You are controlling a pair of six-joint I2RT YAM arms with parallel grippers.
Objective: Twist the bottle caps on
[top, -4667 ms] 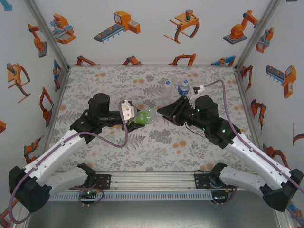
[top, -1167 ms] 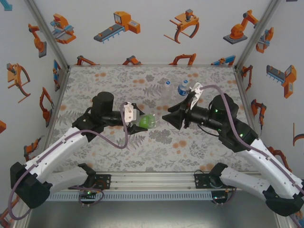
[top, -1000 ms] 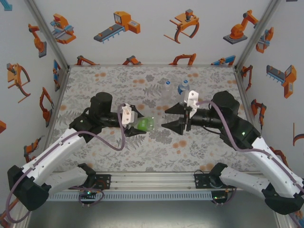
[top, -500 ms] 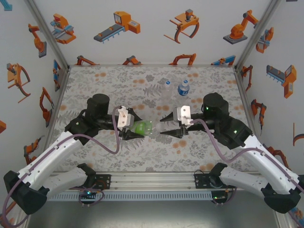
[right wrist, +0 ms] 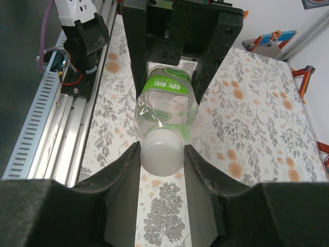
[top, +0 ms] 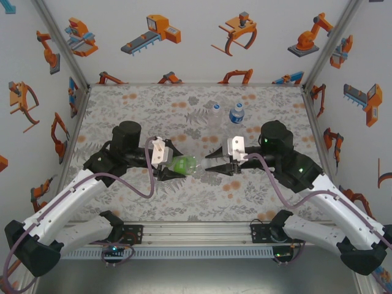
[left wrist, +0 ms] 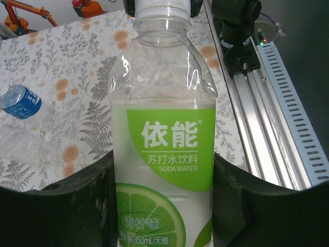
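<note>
Left gripper (top: 174, 165) clamped on body of green-labelled bottle (left wrist: 164, 154), held level between its fingers, neck pointing at right gripper (right wrist: 162, 167), whose pads sit closed against both sides of the white cap (right wrist: 162, 154) on that neck; blue-labelled bottle (top: 237, 114) and unlabelled bottle (top: 215, 114) upright, well beyond both grippers

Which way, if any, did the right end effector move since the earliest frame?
Yes: right end effector came toward the near edge, away from the blue-labelled bottle.
</note>
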